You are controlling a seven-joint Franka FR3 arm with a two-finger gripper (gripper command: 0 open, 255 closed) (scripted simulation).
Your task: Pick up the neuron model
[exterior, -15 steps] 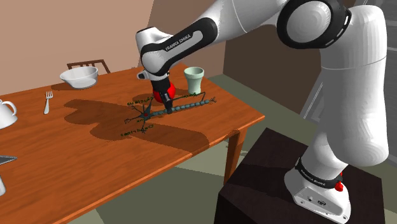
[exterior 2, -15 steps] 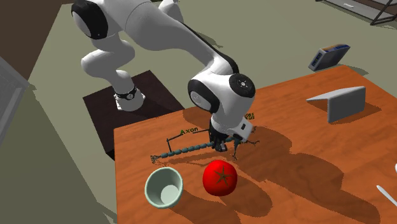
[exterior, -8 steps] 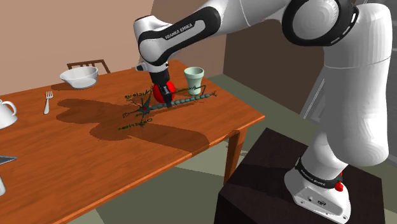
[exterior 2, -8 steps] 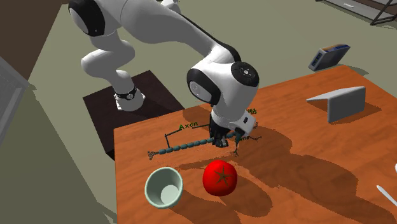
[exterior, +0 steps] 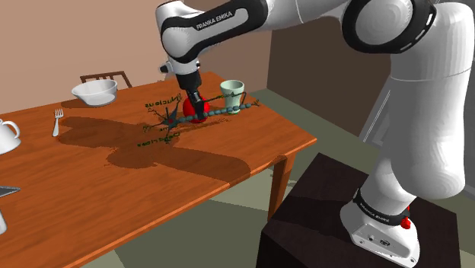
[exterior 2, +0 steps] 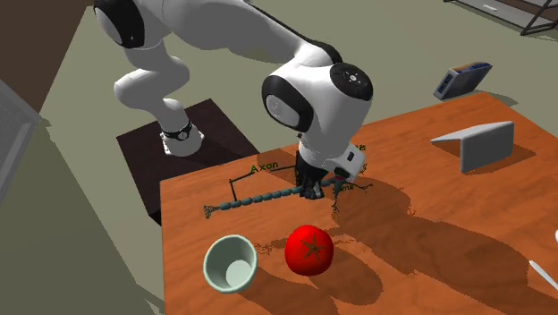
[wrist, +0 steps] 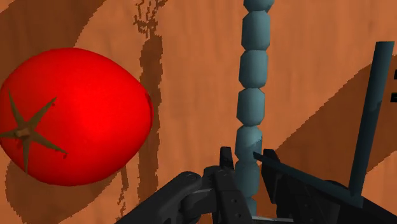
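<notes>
The all-black two-finger gripper (wrist: 247, 160) is closed on the slender blue-grey neuron model (wrist: 254, 70), a chain of rounded beads with dark spiky branches at one end and thin posts carrying green labels. In the wrist view its fingers (wrist: 224, 167) clasp one bead of the chain from either side. In the shoulder view the neuron model (exterior: 221, 113) hangs under the gripper (exterior: 195, 104), apparently clear of the brown wooden worktop (exterior: 91, 190), since its shadow lies apart from it. A glossy red tomato (exterior: 199, 116) sits just behind it and a pale green cup (exterior: 232, 94) stands near its far tip. The second exterior view shows the bead chain reaching out from the gripper (exterior 2: 310, 189) toward the worktop's edge, with the tomato (exterior 2: 309, 250) and the cup (exterior 2: 231, 264) a little apart from it. The model looks light and stiff, but spindly. The branches and label posts seem likely to snap if knocked or squeezed, so the beaded stem is the sound place to hold, close to the branched end where the weight probably gathers. The rounded beads offer little flat surface, and the long chain could swivel between the pads, so a firm, steady grip and a slow lift seem wise.
</notes>
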